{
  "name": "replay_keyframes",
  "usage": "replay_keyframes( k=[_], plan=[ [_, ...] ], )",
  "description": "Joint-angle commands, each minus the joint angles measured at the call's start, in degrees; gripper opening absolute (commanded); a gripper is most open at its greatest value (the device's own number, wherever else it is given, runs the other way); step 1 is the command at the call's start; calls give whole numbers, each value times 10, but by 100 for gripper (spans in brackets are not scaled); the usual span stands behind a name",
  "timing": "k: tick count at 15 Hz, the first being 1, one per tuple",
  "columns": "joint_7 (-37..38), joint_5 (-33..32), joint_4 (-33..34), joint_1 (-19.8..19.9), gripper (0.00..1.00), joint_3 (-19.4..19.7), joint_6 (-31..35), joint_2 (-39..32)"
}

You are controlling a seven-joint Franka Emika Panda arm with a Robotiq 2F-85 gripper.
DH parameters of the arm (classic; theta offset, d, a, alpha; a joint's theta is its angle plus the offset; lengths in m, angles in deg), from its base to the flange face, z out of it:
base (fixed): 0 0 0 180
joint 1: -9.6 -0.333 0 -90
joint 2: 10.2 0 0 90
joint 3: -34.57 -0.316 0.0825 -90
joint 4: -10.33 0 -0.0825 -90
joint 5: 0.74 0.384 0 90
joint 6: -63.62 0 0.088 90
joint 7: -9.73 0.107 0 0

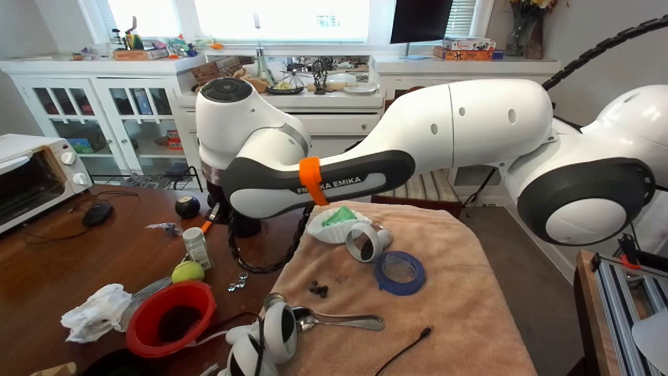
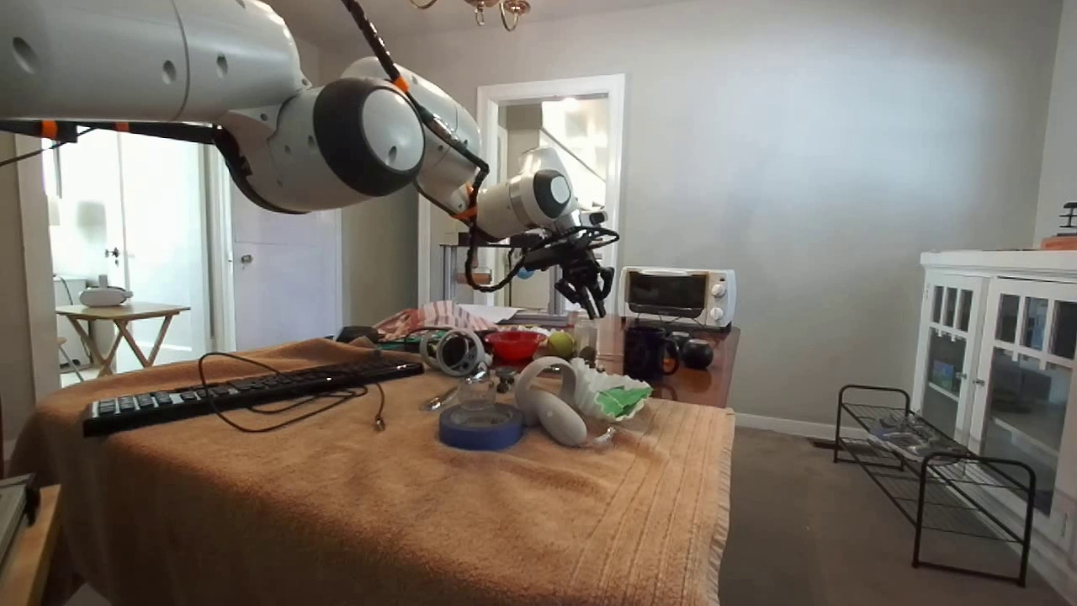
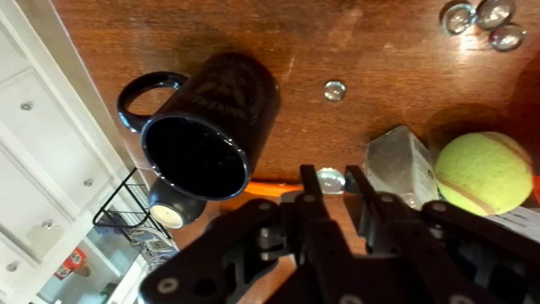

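One clear glass bead [image 3: 330, 180] is sitting pinched in the claw [image 3: 332, 178], its fingertips set narrow above the table [image 3: 299, 131], while the dark mug [image 3: 236, 93] is standing left of them in the wrist view.

"What's the worktop [image 3: 312, 46] made of?"
"Glossy brown wood."
"And on it?"
"An upright dark mug [image 3: 242, 97], a glass bead [image 3: 334, 90] beside it, three more beads [image 3: 495, 14] huddled further off, then a shaker [image 1: 197, 249], a red bowl [image 1: 146, 318] and a computer mouse [image 1: 98, 213]."
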Motion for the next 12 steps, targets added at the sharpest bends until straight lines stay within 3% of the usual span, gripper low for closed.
replay_keyframes(
  k=[1, 12],
  plan=[
    [53, -30, -2, -2, 5, 32, -18, 1],
    [122, -60, 6, 26, 5, 77, 45, -33]
  ],
)
